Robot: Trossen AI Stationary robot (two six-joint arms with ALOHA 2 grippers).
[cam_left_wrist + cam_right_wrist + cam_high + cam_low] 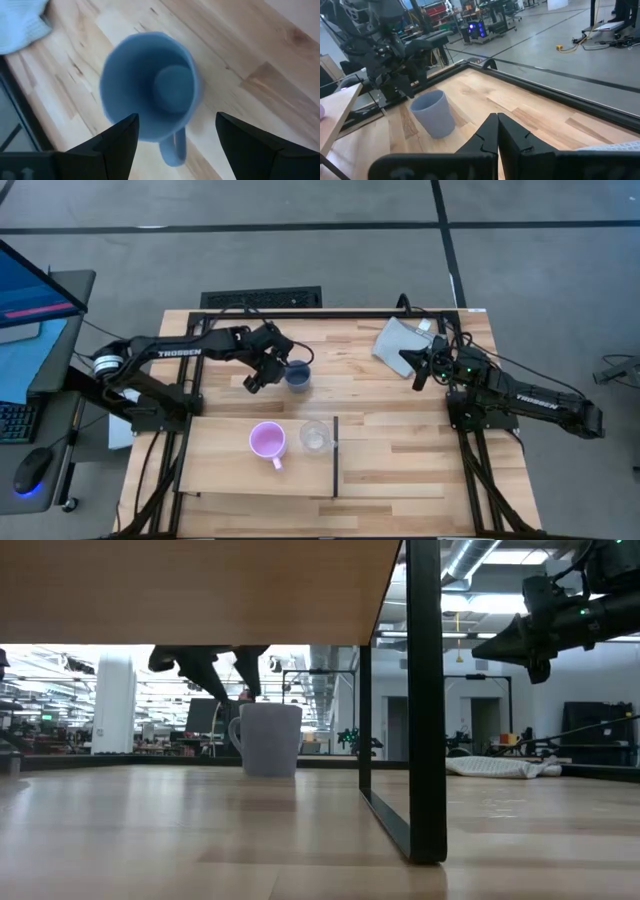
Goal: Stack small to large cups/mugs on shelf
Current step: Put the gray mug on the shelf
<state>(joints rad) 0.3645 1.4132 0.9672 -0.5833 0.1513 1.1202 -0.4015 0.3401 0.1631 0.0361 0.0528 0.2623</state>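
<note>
Okay, your left gripper (pixel 262 372) hangs over the blue-grey mug (pixel 297 375), fingers spread wide, holding nothing. That mug stands on the tabletop just behind the shelf (pixel 215 470); pink mug (pixel 267 442) and clear cup (pixel 315 436) sit on it. Straddle the rim, avoid the handle. Open tabletop around. Right gripper (pixel 419 367) waits closed beside the grey cloth (pixel 398 338).

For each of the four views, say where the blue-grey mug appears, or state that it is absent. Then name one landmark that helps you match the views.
High view: blue-grey mug on the tabletop, above centre, beside the left gripper.
Low view: left of centre, standing upright.
Left wrist view: fills the centre, seen from above.
Right wrist view: left of centre.
Shared landmark: the grey cloth, in all four views.
</note>
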